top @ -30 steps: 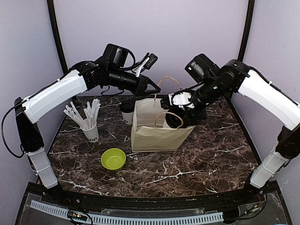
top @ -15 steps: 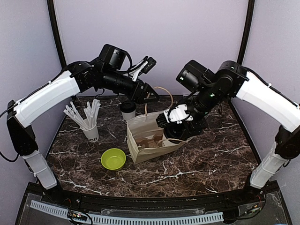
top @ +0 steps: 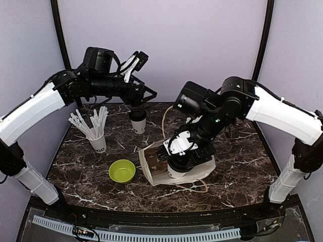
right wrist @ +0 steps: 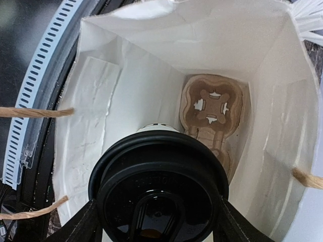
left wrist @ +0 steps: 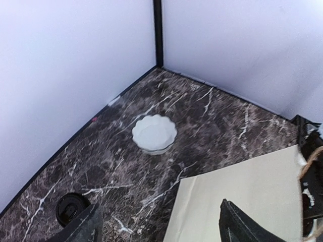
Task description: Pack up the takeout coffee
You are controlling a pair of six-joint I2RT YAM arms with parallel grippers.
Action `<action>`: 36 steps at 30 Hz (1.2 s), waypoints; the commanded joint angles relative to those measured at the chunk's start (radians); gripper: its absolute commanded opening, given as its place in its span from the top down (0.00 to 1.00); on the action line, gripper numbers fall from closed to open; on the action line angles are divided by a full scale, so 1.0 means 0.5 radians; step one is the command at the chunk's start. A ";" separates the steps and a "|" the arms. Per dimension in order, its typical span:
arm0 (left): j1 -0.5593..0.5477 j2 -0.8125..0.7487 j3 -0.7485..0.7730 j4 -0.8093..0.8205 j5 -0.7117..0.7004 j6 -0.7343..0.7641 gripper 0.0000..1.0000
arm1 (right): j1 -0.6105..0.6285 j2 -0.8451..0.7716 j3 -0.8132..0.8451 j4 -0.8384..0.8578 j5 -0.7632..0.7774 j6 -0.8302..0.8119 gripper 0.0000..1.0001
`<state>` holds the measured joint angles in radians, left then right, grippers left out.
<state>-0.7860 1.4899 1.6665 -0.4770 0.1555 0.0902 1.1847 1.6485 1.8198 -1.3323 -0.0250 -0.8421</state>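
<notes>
One takeout coffee cup (right wrist: 159,186), white with a black lid, sits between my right gripper's (right wrist: 157,222) fingers, which are shut on it. It is in the mouth of the paper bag (right wrist: 141,80), above a brown cardboard cup carrier (right wrist: 212,108) at the bag's bottom. In the top view the bag (top: 202,174) lies tipped toward the front with my right gripper (top: 176,162) pushed into it. The second takeout coffee cup (top: 138,121) stands at the back, its lid (left wrist: 68,207) below my left gripper (left wrist: 161,227). That left gripper (top: 146,96) hangs open and empty above it.
A white cup of straws (top: 98,142) stands at the left, with a lime-green bowl (top: 121,171) in front of it. A white fluted dish (left wrist: 154,133) sits near the back corner. One of the bag's paper handles (top: 194,187) trails toward the front edge; the other stands up at the back of the bag.
My left gripper opened, let go of the bag's handle and drew back to the left. The bag tipped over toward the front as my right arm pushed down with the cup.
</notes>
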 commanded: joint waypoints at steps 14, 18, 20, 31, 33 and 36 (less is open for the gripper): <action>0.192 0.411 -0.286 0.258 0.173 0.036 0.21 | 0.047 -0.319 -0.659 0.666 0.615 -0.021 0.48; 0.191 0.471 -0.306 0.300 0.295 0.026 0.21 | 0.065 -0.436 -0.867 0.880 0.733 -0.028 0.48; 0.191 0.503 -0.305 0.310 0.373 0.017 0.21 | 0.067 -0.479 -0.962 0.985 0.777 -0.043 0.48; 0.188 0.535 -0.420 0.390 0.469 -0.004 0.23 | 0.167 -0.745 -1.391 1.346 0.835 -0.252 0.47; 0.188 0.534 -0.440 0.397 0.466 0.002 0.23 | 0.168 -0.755 -1.432 1.404 0.830 -0.263 0.47; 0.187 0.531 -0.460 0.405 0.465 0.015 0.24 | 0.167 -0.774 -1.531 1.538 0.888 -0.339 0.47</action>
<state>-0.6899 1.7699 1.4593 -0.3035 0.3706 0.0906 1.2617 1.2808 1.1042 -0.6941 0.3779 -0.9657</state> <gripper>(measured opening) 0.766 0.698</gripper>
